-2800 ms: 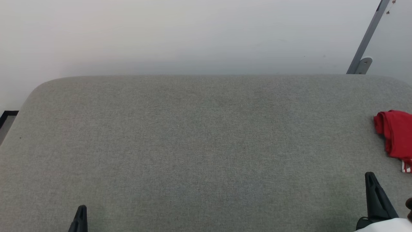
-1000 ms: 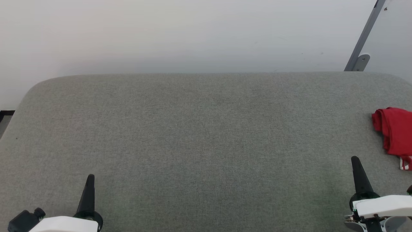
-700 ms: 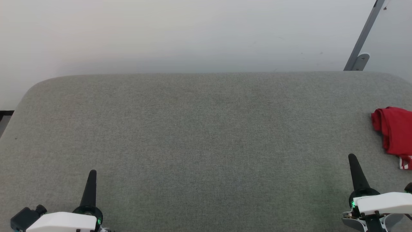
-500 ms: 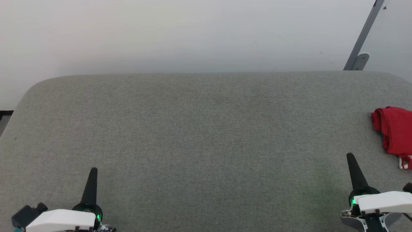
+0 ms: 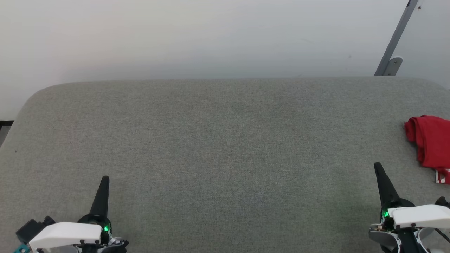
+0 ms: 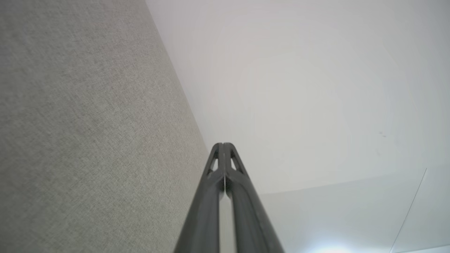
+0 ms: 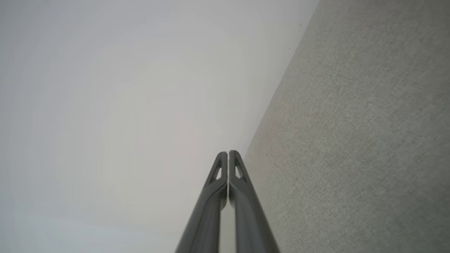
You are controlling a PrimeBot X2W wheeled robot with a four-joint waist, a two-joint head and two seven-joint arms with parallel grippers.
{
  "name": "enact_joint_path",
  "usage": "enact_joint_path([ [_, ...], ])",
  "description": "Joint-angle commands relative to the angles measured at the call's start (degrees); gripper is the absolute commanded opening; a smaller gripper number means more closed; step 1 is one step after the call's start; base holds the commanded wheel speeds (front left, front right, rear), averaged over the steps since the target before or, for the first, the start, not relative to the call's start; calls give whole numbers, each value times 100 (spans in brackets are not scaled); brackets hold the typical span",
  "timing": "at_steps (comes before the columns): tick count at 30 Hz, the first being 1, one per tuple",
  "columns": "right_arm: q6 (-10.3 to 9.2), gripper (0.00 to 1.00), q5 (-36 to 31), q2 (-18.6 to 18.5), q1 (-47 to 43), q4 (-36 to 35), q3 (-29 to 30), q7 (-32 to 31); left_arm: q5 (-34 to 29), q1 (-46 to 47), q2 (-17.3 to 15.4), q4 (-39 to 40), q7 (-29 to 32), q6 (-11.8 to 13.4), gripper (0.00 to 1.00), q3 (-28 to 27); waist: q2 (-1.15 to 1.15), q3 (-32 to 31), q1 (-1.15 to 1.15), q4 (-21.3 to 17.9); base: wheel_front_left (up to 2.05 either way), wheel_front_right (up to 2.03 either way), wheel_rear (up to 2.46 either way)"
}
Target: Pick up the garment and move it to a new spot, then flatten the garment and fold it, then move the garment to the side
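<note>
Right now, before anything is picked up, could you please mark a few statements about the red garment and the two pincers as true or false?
1. The garment lies bunched up on the grey surface, far to the robot's right. True.
2. The right pincer is shut on the garment. False: it is shut on nothing and stands apart from the cloth.
3. The left pincer is open. False: its fingers are pressed together.
4. The garment is nearer the right pincer than the left pincer. True.
5. The garment is spread flat in the middle. False: it is crumpled at the side.
</note>
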State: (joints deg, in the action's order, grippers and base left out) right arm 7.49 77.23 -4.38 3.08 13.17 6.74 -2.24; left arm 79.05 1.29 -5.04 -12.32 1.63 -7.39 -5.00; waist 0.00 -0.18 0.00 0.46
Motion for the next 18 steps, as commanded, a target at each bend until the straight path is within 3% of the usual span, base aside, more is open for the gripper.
enact_joint_path([
  [1,0,0,135,6,126,-22,-7,-56,135,142,2,10,51,-13,0,-28,0,1,0,-2,0,0,0],
  [18,0,0,879,92,235,44,-14,-266,801,355,92,-93,272,-15,0,-68,0,18,0,-23,0,0,0],
])
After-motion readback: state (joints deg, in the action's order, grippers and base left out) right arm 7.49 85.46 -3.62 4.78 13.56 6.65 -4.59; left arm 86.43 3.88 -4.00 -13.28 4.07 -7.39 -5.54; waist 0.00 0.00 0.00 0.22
